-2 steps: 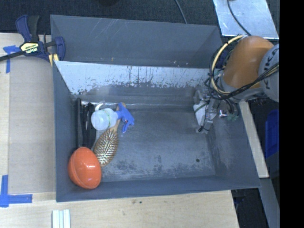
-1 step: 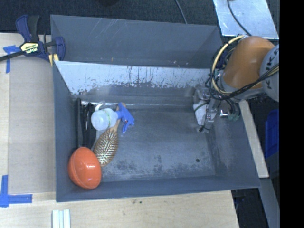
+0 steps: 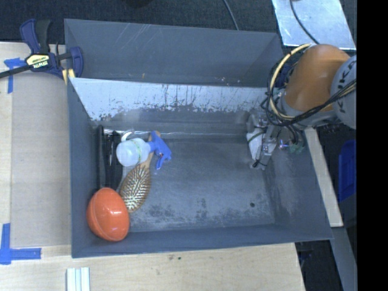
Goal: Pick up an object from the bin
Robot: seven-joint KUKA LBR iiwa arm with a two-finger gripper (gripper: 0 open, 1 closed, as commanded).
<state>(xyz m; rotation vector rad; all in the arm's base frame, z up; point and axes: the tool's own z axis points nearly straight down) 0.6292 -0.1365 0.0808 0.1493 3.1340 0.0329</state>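
Gripper (image 3: 260, 153): hung by the right wall of the bin (image 3: 182, 56), over bare floor; open or closed could not be told.
Things to pick: all lay well apart from it, toward the view's left.
Nearest: a blue plastic piece (image 3: 159, 150), touching a white ball (image 3: 128, 153) beyond it.
Hairbrush (image 3: 136, 187): farther left and frontward; long axis slanted, handle up toward the ball.
Farthest: an orange dome (image 3: 108, 214), front-left corner.
Coming move: probably a long leftward reach.
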